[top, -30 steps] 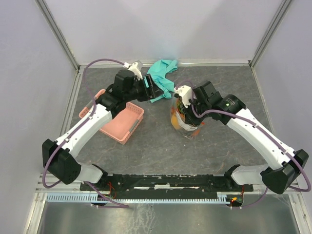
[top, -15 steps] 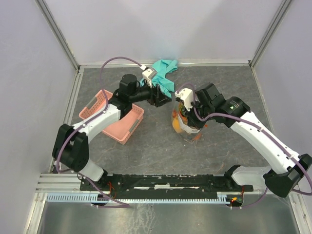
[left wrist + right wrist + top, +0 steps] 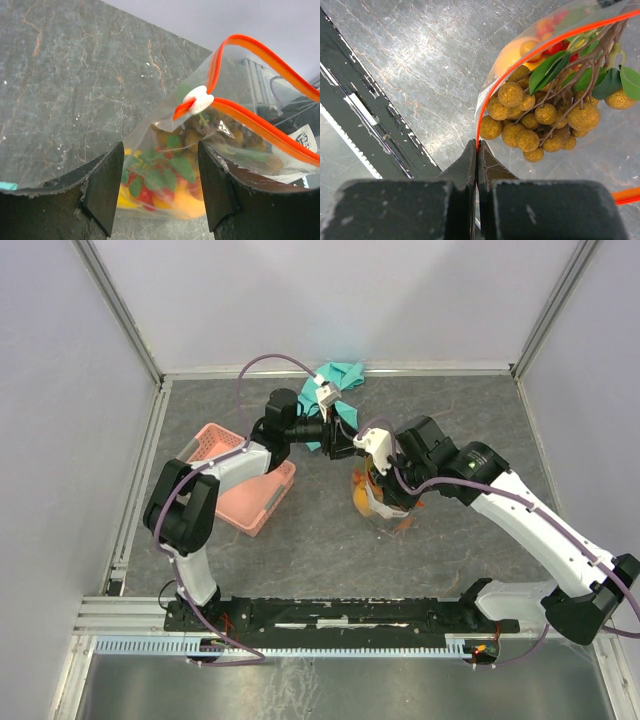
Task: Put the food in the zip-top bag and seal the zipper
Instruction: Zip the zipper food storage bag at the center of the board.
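Left gripper [image 3: 160,187] swung right, agape, empty; right gripper [image 3: 477,150] pinches the clear crinkly bag [image 3: 142,147] by its red-orange zipper strip [image 3: 260,127], which may slip

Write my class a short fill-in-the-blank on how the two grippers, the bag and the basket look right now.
1. The left gripper faces the bag with its jaws ____.
2. The right gripper is ____ on the bag's zipper.
3. The slider on the zipper is ____ in colour.
4. The fruit lies inside the bag, and the basket is coloured ____.

Missing words: open; shut; white; pink.
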`<state>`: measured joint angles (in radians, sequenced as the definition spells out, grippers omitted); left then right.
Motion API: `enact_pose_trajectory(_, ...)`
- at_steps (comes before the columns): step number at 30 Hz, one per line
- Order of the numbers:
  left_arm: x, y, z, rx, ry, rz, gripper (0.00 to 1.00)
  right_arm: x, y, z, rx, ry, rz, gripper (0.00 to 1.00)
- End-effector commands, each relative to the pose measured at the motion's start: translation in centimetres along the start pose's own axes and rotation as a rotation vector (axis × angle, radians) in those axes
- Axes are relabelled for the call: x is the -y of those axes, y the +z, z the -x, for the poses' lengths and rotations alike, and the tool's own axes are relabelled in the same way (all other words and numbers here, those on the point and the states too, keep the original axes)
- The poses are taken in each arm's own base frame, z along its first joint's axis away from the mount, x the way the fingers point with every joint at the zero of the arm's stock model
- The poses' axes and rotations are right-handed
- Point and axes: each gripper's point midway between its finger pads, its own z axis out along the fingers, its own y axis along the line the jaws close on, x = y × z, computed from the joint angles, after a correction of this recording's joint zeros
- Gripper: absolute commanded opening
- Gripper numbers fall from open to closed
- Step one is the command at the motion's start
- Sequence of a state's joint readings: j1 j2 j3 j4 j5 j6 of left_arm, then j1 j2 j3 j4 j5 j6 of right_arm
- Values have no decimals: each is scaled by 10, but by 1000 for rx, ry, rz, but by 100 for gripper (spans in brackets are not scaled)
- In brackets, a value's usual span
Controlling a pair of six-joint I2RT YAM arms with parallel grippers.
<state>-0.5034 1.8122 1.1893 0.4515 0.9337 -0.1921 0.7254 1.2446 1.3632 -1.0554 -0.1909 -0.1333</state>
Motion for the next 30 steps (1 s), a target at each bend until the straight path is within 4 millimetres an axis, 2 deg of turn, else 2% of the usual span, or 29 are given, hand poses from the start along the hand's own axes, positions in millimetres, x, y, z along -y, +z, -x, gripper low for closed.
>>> enact_pose_trajectory(1, 9, 7, 36, 63, 171, -114, 66, -1, -4, 4, 27, -28, -16, 2)
enact_pose_trajectory(4, 15, 9, 36, 65, 164, -162, 62, 0, -3, 2, 18, -29, -19, 2)
enact_pose_trajectory(6, 18, 9, 35, 66, 154, -190, 55, 1, -2, 2, 17, -31, -25, 2)
enact_pose_trajectory(15, 23, 4, 31, 67, 142, -205, 3, 7, -2, 4, 12, -35, -58, 2)
enact_pose_trajectory(22, 25, -30, 38, 98, 172, -82, 3, 16, -7, 4, 16, -35, -109, 2)
enact_pose_trajectory(25, 25, -42, 32, 72, 202, -18, 3, 19, -7, 3, 10, -39, -124, 2)
enact_pose_trajectory(30, 26, -61, 27, 56, 223, 100, 3, 17, -6, 7, 9, -36, -108, 14)
